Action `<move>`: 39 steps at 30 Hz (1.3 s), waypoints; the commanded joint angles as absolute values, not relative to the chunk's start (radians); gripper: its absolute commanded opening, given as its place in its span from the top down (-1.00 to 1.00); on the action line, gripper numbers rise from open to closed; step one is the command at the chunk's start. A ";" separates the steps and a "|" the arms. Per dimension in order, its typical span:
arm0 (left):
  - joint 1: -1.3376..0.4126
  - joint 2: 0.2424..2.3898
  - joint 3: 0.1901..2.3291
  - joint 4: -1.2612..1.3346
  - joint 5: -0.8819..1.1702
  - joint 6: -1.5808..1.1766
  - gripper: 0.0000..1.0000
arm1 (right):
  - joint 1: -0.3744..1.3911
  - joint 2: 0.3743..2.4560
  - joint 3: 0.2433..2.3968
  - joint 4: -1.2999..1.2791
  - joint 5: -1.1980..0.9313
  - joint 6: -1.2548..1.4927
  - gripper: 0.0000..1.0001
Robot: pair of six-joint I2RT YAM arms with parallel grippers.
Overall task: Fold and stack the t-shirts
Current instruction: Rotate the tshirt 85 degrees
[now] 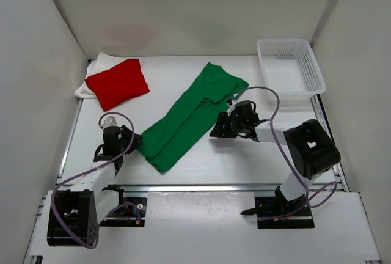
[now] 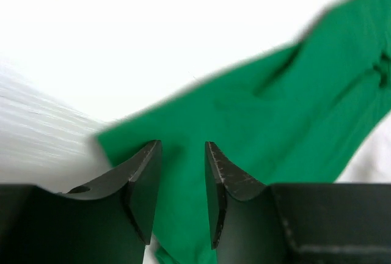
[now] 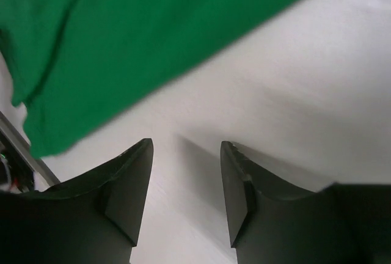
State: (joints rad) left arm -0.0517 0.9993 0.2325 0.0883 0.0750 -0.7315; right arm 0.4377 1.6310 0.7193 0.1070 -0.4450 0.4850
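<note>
The green t-shirt (image 1: pixel 189 116) lies in a long diagonal band across the middle of the table, partly folded lengthwise. The red t-shirt (image 1: pixel 118 82) lies folded at the back left on top of the white t-shirt (image 1: pixel 93 71). My left gripper (image 1: pixel 135 142) is open at the green shirt's near-left end; in the left wrist view the green cloth (image 2: pixel 269 111) fills the space between and beyond the fingers. My right gripper (image 1: pixel 217 127) is open and empty over bare table just right of the shirt's middle; the green cloth (image 3: pixel 122 38) shows ahead of it.
A white plastic mesh basket (image 1: pixel 290 68) stands at the back right corner. White walls enclose the table on three sides. A metal rail (image 1: pixel 232 187) runs along the near edge by the arm bases.
</note>
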 commanded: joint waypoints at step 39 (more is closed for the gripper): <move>-0.385 0.899 0.229 -0.017 0.132 -0.664 0.15 | 0.098 1.513 0.675 0.088 -0.515 0.422 0.24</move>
State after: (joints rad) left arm -0.3180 0.9134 0.1947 -0.0139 0.1055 -0.6868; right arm 0.0772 1.5982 0.7109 0.1078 -0.5148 0.4522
